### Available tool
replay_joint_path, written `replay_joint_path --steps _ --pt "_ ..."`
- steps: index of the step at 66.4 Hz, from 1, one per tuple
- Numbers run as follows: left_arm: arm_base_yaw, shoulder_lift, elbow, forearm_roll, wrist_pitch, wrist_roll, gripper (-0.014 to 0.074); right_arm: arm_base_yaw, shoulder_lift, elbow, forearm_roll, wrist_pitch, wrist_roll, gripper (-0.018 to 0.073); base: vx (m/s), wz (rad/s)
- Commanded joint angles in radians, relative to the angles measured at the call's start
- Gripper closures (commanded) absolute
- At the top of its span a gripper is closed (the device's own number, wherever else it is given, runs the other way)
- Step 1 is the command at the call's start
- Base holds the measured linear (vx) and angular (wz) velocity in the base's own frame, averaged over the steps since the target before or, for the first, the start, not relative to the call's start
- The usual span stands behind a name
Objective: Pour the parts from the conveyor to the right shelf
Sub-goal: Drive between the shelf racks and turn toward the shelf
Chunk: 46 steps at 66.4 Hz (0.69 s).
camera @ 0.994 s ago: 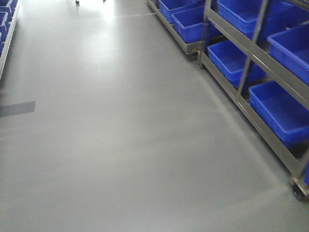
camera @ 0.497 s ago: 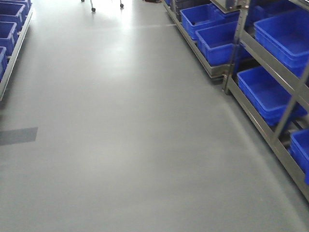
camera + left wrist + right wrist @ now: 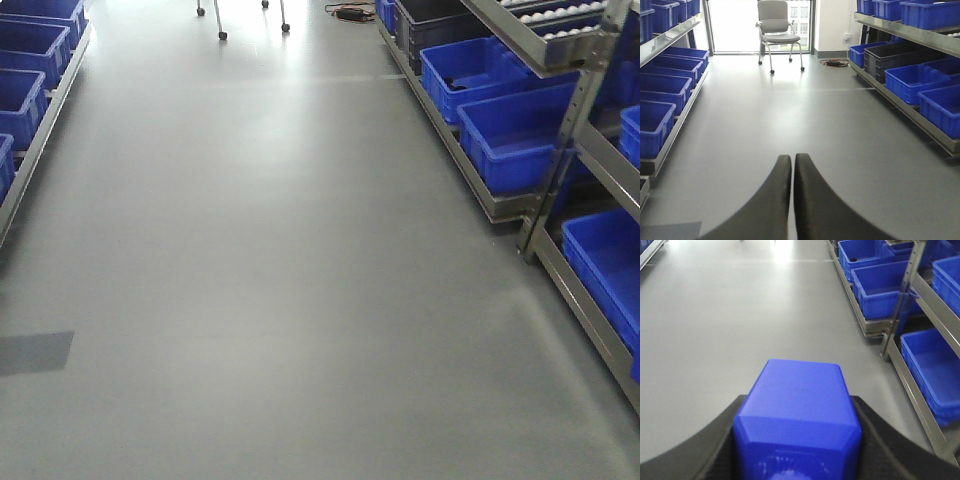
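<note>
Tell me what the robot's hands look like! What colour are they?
Each wrist camera shows only the fingers. The left end effector has two smooth, matte black fingers that curve and taper to rounded tips. The right end effector has the same wide, curved black fingers. No cables, markings or arm links show.
</note>
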<state>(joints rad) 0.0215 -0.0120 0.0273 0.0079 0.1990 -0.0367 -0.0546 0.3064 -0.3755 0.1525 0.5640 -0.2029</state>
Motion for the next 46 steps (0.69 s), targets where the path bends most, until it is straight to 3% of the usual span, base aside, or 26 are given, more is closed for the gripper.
replay_joint_path --steps 1,27,46 --pt "-0.005 -0.012 -0.019 -0.008 -0.073 -0.008 0.0603 -0.008 0.011 -0.028 0.001 -0.076 0.000 0.0564 0.64 0.07" --pt "-0.005 -0.012 -0.019 -0.008 -0.073 -0.008 0.0603 -0.008 0.011 -0.028 0.001 -0.076 0.000 0.0564 0.59 0.10" --pt "-0.005 -0.012 -0.019 -0.008 -0.073 -0.008 0.0603 -0.008 0.011 -0.028 0.001 -0.076 0.000 0.0564 0.49 0.49"
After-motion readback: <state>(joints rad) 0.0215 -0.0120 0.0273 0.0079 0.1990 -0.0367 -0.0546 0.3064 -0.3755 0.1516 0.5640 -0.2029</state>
